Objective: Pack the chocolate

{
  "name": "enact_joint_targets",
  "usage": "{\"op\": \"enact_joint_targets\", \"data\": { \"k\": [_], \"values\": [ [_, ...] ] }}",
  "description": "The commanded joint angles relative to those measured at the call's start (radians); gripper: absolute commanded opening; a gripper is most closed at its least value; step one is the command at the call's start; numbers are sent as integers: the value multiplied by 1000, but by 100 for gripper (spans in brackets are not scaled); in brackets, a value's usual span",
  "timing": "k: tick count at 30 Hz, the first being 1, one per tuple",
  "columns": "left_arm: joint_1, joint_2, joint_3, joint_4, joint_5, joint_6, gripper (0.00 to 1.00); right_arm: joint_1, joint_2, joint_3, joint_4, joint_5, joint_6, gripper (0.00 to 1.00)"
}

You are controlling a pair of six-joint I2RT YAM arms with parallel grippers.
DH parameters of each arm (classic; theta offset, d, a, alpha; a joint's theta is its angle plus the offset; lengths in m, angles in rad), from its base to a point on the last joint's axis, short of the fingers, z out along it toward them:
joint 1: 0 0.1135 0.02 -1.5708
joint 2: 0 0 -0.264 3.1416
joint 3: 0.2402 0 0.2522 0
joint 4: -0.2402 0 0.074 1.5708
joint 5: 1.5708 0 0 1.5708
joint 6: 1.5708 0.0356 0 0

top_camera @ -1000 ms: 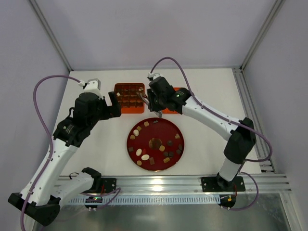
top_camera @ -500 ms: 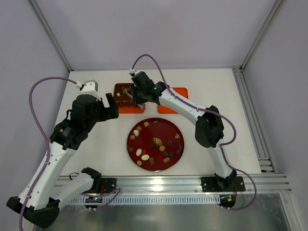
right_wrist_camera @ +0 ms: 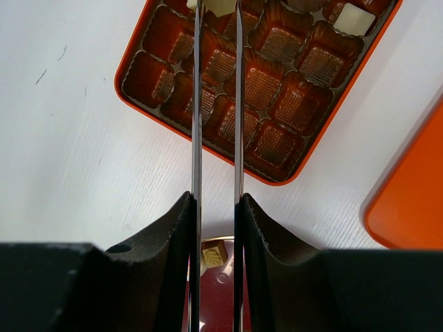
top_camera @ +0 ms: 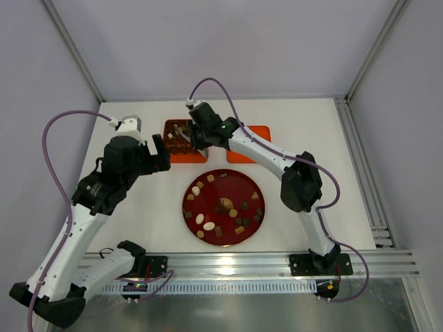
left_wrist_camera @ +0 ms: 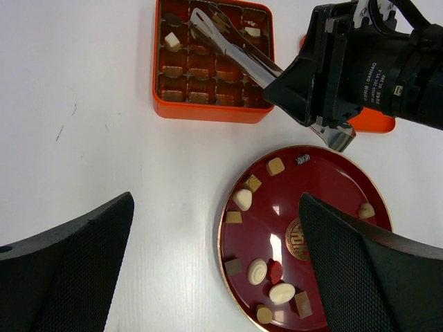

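Right gripper (left_wrist_camera: 280,90), over orange square box (left_wrist_camera: 208,112), has metal prongs, grip unclear; bite-size chocolates (left_wrist_camera: 242,199) lie five o'clock on red round plate (left_wrist_camera: 332,173).

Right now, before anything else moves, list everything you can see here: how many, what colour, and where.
table: one, white, under everything.
plate: one, dark red, round, mid-table.
chocolate on the plate: well over a dozen, dark brown, tan and cream, scattered.
box: one, orange with brown cups, behind the plate, slightly left.
chocolate in the box: at least two cream pieces; dark ones hard to tell.
lid: one, orange, right of the box.
left gripper: black, open, left of the box.
right gripper: long thin metal prongs, over the box; grip unclear.
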Motion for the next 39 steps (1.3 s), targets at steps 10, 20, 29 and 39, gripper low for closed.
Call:
{"op": "enact_joint_targets", "data": {
  "k": [10, 20, 29, 39],
  "values": [
    [3, -13, 29, 5, -17, 5, 100, 1, 20, 34, 37, 13, -15, 34],
    [3, -10, 26, 8, -17, 5, 100, 0, 27, 49, 35, 11, -21, 39],
    [4, -7, 27, 11, -15, 5, 100, 0, 25, 81, 23, 19, -32, 41],
    [3, -4, 34, 13, -9, 4, 100, -8, -59, 77, 15, 45, -38, 41]
  ]
}}
